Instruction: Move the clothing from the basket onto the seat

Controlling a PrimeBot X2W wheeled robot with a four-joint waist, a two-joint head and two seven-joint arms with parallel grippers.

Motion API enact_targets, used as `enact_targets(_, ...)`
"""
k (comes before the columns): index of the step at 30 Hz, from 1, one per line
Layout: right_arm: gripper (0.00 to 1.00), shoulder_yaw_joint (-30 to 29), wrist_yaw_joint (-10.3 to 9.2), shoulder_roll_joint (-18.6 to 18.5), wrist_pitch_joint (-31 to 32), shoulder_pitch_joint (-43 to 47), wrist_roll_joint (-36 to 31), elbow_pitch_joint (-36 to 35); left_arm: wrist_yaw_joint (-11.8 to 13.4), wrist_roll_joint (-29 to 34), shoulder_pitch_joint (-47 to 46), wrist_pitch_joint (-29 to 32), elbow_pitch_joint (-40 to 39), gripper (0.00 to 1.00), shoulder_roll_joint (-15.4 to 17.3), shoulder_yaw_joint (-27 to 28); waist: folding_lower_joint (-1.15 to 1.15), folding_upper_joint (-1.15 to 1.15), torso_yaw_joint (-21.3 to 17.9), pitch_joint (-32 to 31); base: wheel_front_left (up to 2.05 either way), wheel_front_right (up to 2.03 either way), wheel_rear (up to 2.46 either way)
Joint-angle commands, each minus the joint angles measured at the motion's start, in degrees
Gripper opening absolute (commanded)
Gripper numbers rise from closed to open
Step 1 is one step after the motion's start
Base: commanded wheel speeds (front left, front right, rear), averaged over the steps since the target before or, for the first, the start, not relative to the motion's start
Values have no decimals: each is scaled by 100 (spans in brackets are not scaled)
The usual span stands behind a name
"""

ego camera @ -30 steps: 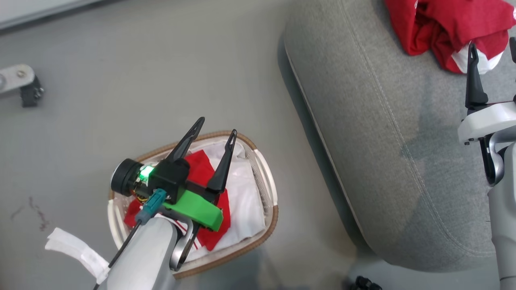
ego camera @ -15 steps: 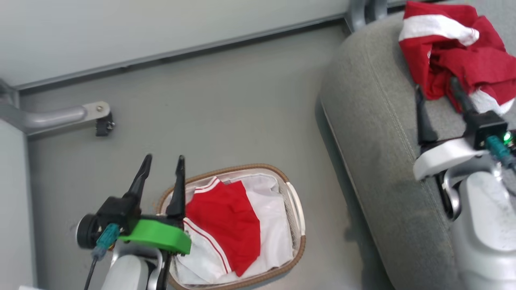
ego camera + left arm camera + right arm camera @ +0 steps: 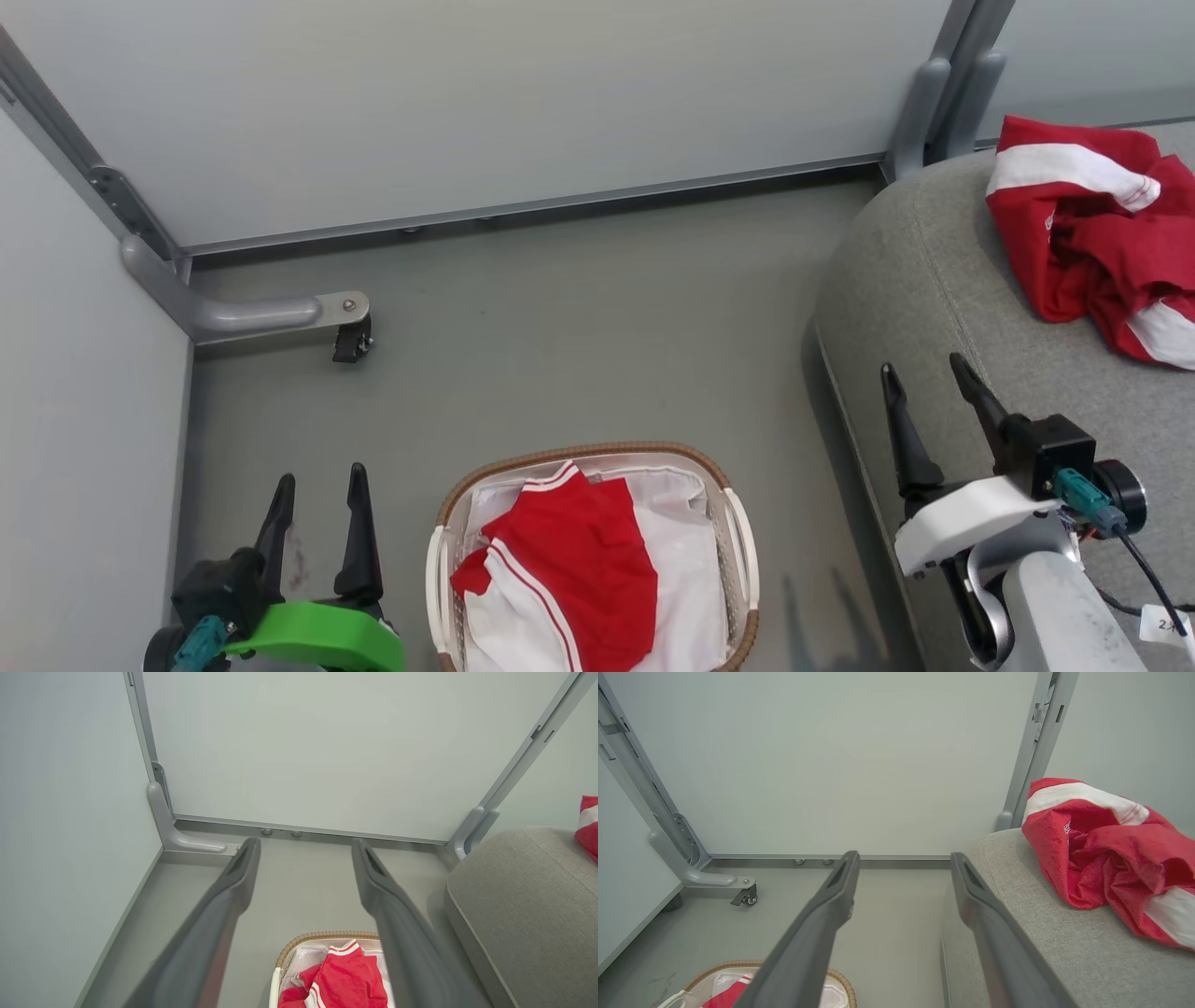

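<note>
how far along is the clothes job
Done: one crumpled red-and-white garment lies on the grey upholstered seat. In hand: nothing, the left gripper and right gripper are open, empty. Left: a second red-and-white garment sits in the white brown-rimmed basket.

Head view: high, looking down on floor (image 3: 579,317), basket (image 3: 583,450), seat (image 3: 934,271).
Wrist views: low, facing the wall (image 3: 327,742) along their fingers (image 3: 224,905).
Shared: basket, seat, wall.

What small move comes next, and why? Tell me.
Probably swing the left tool over the basket and down onto the red garment in it. The other garment already lies on the seat, this one remains, and the left tool stands open, empty, beside the basket.
</note>
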Motion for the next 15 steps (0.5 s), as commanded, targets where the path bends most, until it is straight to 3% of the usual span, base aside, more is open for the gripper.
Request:
enact_targets(1, 100, 46, -8, -23, -12, 151, 137, -23, 19, -50, 117, -3, 29, 100, -2, -10, 1, 0, 166, -198, 0, 0, 0)
enact_targets(15, 100, 176, -8, -19, -13, 458, 184, -37, 102, -138, 239, -3, 89, 100, -1, -155, 1, 0, 137, -348, 0, 0, 0)
